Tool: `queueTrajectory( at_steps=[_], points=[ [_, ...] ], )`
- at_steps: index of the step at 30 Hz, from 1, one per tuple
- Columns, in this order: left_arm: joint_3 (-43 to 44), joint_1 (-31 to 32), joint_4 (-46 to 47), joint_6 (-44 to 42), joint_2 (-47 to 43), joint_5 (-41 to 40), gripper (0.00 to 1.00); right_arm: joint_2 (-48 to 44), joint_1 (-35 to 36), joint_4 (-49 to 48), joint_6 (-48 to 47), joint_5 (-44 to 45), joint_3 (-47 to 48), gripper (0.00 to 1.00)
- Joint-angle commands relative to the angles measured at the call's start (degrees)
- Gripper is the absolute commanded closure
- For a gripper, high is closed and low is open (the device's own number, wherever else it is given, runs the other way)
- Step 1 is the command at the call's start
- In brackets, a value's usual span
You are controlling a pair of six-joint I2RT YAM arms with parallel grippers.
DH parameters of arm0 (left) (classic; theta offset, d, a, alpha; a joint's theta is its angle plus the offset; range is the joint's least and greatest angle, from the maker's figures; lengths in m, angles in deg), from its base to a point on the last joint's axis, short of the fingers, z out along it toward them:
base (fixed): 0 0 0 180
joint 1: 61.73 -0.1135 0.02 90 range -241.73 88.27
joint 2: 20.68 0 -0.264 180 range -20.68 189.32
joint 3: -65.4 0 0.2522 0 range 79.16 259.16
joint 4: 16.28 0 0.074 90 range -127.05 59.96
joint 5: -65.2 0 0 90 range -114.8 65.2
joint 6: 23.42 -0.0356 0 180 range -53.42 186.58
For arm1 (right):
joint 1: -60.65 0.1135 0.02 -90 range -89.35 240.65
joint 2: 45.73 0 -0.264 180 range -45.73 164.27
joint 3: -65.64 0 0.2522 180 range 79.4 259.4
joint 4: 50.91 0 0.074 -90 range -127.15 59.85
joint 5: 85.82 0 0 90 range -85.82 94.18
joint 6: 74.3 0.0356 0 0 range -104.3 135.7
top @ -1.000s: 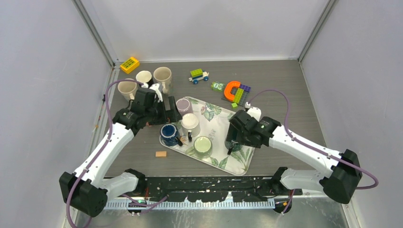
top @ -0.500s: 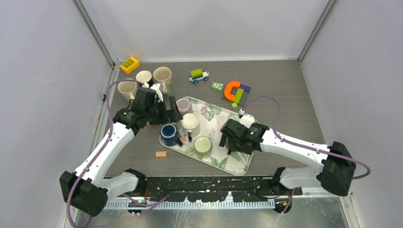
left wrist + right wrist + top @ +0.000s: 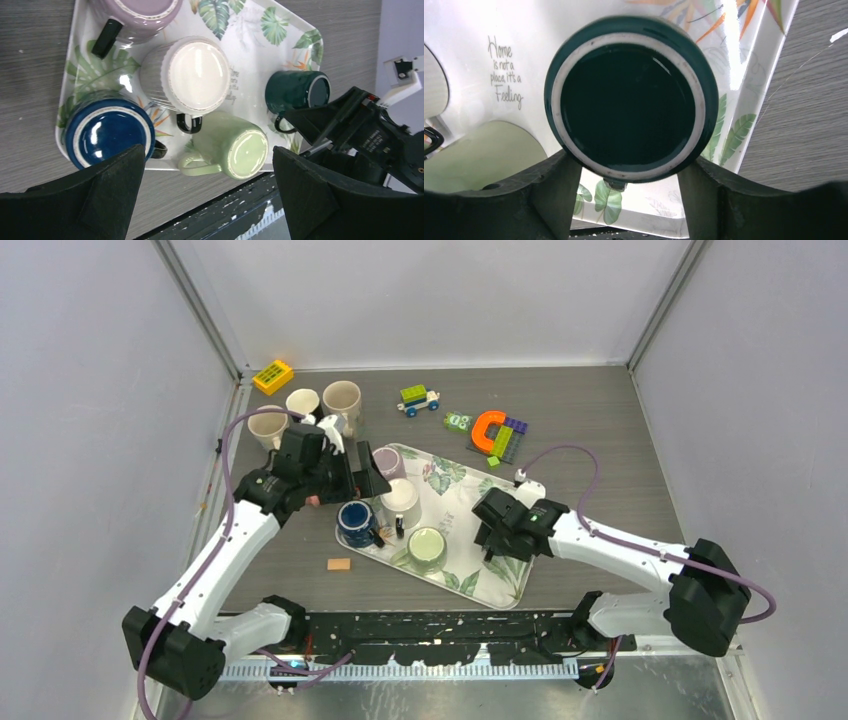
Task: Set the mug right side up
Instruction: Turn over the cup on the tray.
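Cream ceramic mugs [image 3: 302, 402]: three, upper left of the grey counter [image 3: 600, 420].
Left pincer [image 3: 208, 150]: spread wide above the white leaf-print tray [image 3: 250, 45].
Glazed mugs on tray [image 3: 200, 75]: five, bases showing.
Dark green glazed mug [image 3: 631, 107]: right end of tray, between the fingers of the right pincer [image 3: 628, 162]; whether they grip it, I cannot tell.
Top view only: the cream mugs.
Left wrist view only: all five tray mugs together.

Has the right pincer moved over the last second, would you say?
Yes: the right pincer moved slightly down over the tray, at the dark green mug.
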Motion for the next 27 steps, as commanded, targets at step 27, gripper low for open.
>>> queueTrajectory(
  at_steps=[27],
  points=[
    [-2.64,-4.72,16.76,18.08,-1.78,23.13,0.00,-5.06,-0.38,-1.82,-9.95,-1.41,-4.31,0.67]
  ],
)
